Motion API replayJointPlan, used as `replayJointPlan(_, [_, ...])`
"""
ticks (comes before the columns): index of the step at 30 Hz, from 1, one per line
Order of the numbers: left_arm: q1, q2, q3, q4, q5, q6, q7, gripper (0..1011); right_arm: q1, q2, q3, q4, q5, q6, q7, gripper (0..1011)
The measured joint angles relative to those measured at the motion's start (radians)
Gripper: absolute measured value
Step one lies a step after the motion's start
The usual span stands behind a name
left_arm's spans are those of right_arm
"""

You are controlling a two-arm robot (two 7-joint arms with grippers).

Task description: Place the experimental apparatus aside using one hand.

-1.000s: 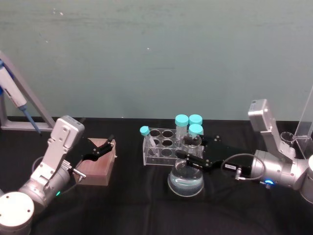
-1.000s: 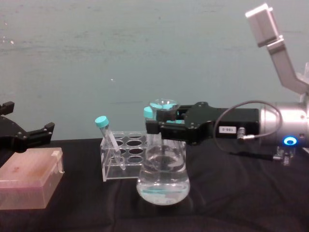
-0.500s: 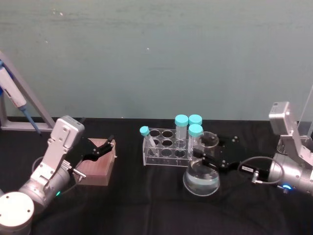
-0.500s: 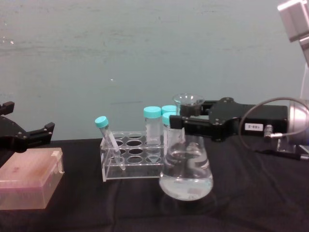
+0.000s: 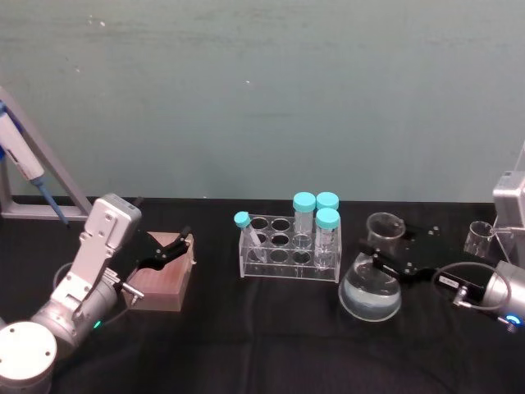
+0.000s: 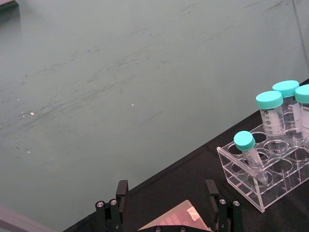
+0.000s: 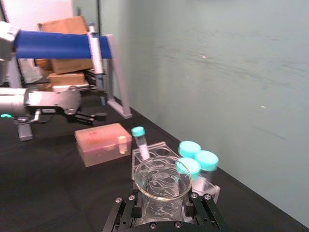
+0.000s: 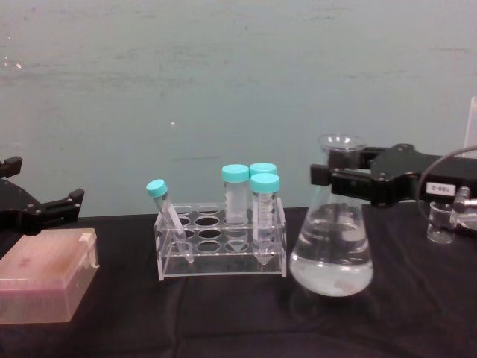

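Now right hand [image 5: 379,256] grips conical flask [image 5: 371,287] neck; left hand [image 5: 168,250] idle

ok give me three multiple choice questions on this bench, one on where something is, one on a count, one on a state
1. Where is the conical flask relative to the tube rack?
A. on the robot's right of it
B. on the robot's left of it
C. on top of it

2. How many teal-capped tubes stand in the rack?
A. two
B. four
C. six

3. What is the right gripper doing?
A. hanging open above the rack
B. shut on the flask's neck
C. resting on the pink box

Answers:
1. A, the head view shows the flask to the rack's right.
2. B, three upright tubes and one leaning tube.
3. B, its fingers clamp the neck just below the rim, while the left gripper sits open over the pink box.
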Motion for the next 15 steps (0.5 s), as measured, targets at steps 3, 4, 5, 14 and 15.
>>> replayJointPlan(3, [0.0, 0.0, 0.0, 0.0, 0.0, 0.0, 0.0, 1000, -0.021, 0.011, 0.018, -0.021, 0.002, 0.016, -0.035, 458])
replayJointPlan(4, [0.0, 0.0, 0.0, 0.0, 0.0, 0.0, 0.0, 1000, -0.026, 0.013, 0.022, -0.026, 0.002, 0.018, -0.044, 458])
replayJointPlan(5, [0.0, 0.0, 0.0, 0.0, 0.0, 0.0, 0.0, 1000, -0.038, 0.016, 0.03, -0.038, 0.001, 0.026, -0.067, 458])
replayJointPlan(14, [0.0, 0.0, 0.0, 0.0, 0.0, 0.0, 0.0, 1000, -0.113, 0.024, 0.088, -0.117, -0.035, 0.062, -0.217, 458])
replayJointPlan(15, [0.0, 0.0, 0.0, 0.0, 0.0, 0.0, 0.0, 1000, -0.119, 0.023, 0.094, -0.124, -0.039, 0.065, -0.23, 458])
